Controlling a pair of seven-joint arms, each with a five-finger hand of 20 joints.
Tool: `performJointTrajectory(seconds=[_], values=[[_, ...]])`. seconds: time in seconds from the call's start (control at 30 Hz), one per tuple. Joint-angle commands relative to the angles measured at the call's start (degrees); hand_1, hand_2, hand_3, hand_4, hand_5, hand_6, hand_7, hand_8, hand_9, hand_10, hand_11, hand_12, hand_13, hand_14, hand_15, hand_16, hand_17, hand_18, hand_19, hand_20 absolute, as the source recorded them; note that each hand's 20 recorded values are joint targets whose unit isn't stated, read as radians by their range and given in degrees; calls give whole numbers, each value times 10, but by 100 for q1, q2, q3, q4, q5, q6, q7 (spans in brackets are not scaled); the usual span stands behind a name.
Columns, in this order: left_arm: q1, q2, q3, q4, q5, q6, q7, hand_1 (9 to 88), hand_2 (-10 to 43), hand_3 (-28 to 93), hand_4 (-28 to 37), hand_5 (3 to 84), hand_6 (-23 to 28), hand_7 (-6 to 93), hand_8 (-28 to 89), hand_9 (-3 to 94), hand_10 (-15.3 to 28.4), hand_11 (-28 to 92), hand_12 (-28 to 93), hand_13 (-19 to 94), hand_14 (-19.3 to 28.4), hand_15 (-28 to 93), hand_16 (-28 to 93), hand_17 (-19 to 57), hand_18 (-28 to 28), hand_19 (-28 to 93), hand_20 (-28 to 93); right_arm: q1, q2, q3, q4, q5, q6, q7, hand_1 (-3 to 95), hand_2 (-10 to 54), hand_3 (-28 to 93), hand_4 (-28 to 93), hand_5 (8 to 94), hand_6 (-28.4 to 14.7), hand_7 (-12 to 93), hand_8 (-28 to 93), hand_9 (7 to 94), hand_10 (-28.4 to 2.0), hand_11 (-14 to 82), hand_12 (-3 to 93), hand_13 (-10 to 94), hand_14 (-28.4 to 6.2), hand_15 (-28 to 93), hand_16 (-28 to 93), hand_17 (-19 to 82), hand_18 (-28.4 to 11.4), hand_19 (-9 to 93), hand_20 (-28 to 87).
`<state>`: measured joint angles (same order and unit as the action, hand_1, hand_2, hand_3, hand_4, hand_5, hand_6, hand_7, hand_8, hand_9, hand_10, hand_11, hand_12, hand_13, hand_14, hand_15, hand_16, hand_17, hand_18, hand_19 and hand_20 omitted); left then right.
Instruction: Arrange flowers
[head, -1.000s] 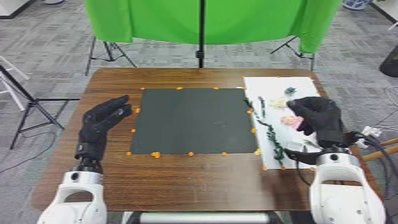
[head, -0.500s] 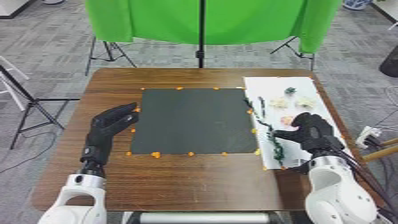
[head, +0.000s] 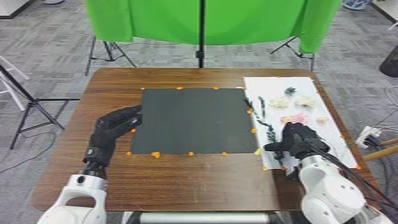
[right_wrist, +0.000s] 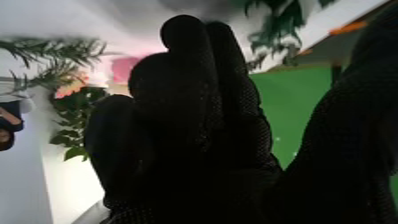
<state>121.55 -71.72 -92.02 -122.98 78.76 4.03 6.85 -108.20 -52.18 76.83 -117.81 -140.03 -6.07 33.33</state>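
Open room spans the dark mat (head: 195, 120), green stems (head: 270, 134) along its right.

Two smooth white arms, the left (head: 87, 182) and the right (head: 330, 192) — rounded shells, the left with a dark cut-out — end in black gloves, finely meshed; black cables (head: 341, 162) run along the right.

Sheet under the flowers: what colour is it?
White sheet; the head view shows it best.
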Motion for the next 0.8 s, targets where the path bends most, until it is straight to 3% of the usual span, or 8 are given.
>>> performJointTrajectory(seconds=[0.03,0.13,0.2,0.33,0.4,0.5,0.67,0.8], values=[[47,58,30,3,190,-167,-104,367,-25,638,-160,489,41,154,-74,474,137,240,117,348,178,386,-25,41,141,240,275,120,44,-377,174,-191,-259,182,672,-95,-272,465,758,-48,282,-42,796,-156,385,271,897,-40,564,291,693,-55,932,355],[91,28,9,-16,159,-148,-128,365,-28,637,-161,488,40,154,-74,473,136,240,117,347,178,385,-24,40,141,238,273,133,17,-448,211,-168,-366,223,771,-95,-281,382,780,-33,277,173,823,-151,406,277,924,-29,545,311,710,-51,932,376],[129,27,-21,-24,174,-168,-132,365,-29,635,-162,488,40,154,-73,472,136,239,117,346,179,385,-24,39,141,237,272,89,-3,-442,198,-104,-397,245,831,-95,-282,347,791,-27,275,242,833,-148,414,281,933,-25,542,314,717,-48,932,379],[156,20,-63,-29,142,-101,-177,364,-31,635,-164,488,41,153,-74,472,136,239,117,345,179,382,-24,38,141,233,268,87,-67,-423,234,123,-439,334,879,-95,-282,432,808,-20,290,258,862,-132,376,374,937,-18,568,296,734,-42,932,378],[140,43,-69,-14,85,-154,-185,363,-31,635,-164,488,41,153,-74,471,136,239,118,345,179,383,-24,37,141,231,267,57,-80,-337,231,287,-442,364,886,-95,-282,478,817,-15,306,259,870,-127,384,380,937,-16,590,281,745,-42,932,387],[171,77,-107,-5,117,-281,-219,362,-32,635,-165,488,42,152,-73,471,136,239,118,345,179,382,-23,36,141,229,265,-29,-110,-191,200,575,-301,428,891,-95,-281,516,818,-15,315,264,870,-124,398,384,937,-13,608,269,754,-41,932,397],[172,59,-133,-5,33,-249,-228,360,-34,635,-165,487,44,149,-72,469,136,238,118,342,180,380,-23,35,142,224,261,-2,-186,-87,145,847,-200,498,890,-95,-280,590,786,-34,332,297,866,-117,390,408,937,-6,608,265,760,-29,926,386],[163,54,-131,-7,35,-338,-217,359,-35,635,-165,487,46,144,-71,466,135,237,119,340,180,380,-22,34,143,218,256,-47,-189,13,36,890,-58,490,898,-95,-280,628,762,-40,333,296,870,-107,343,441,937,-4,591,269,764,-16,895,378]])
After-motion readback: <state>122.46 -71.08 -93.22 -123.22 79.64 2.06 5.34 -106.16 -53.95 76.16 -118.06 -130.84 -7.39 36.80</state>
